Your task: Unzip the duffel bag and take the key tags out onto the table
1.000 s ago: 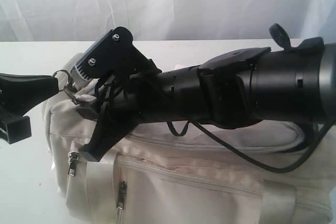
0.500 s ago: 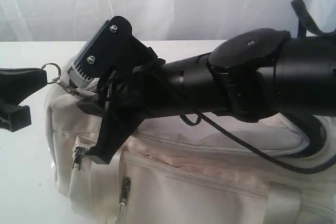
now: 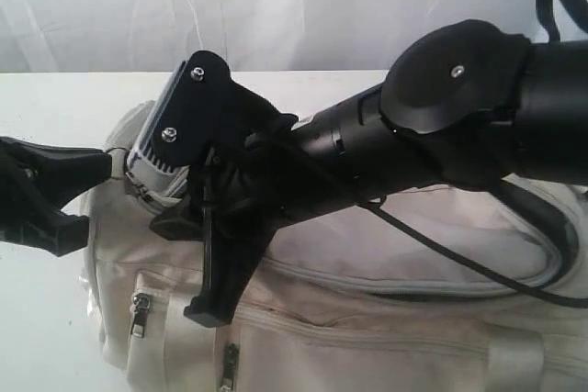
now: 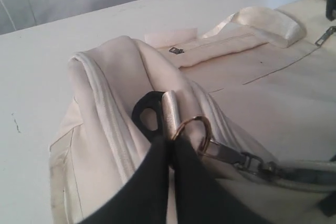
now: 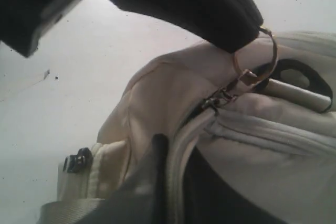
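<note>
Holding: my left gripper is clamped on the pull ring at the end of the duffel bag, placed to draw the zipper along.
Bracing: my right gripper is pinched closed on the bag's zipper edge; I judge this keeps the fabric taut against the pull.
Contents: I see no key tags; presumably they are zipped inside.
Resting: the bag lies on the table.

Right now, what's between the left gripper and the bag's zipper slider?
A metal ring, pinched by the left gripper, then a clasp to the slider on the duffel bag. Left wrist view shows it.
</note>
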### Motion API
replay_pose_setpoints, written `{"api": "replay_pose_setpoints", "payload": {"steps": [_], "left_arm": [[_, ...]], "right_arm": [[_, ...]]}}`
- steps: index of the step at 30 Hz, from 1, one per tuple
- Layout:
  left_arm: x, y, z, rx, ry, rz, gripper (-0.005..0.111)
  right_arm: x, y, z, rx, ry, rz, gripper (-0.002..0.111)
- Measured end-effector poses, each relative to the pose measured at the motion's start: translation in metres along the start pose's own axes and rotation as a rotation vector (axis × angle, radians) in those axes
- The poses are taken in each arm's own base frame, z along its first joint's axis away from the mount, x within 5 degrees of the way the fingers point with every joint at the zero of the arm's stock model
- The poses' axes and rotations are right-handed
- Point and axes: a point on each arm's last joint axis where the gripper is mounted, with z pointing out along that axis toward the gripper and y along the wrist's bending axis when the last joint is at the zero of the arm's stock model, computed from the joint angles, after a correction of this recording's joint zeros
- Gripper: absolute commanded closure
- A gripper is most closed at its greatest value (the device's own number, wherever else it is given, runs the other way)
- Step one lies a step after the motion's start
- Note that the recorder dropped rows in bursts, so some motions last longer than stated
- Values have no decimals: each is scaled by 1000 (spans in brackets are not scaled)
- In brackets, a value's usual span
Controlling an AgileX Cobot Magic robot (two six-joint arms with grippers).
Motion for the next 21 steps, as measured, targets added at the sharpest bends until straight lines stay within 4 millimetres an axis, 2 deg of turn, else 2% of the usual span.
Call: {"api": "replay_pose_setpoints", "payload": {"steps": [7,11,21], "left_arm": [[-14,3,3,-30,-26,67,107],[-33,19,-2,-192,-90,60,107],[-35,16,-2,-161,-94,65,107]], "right_arm": [[-1,3,-3,-39,4,-13,107],[3,11,-3,-122,36,-46,107],[3,14,-4,-145,44,-60,107]]}}
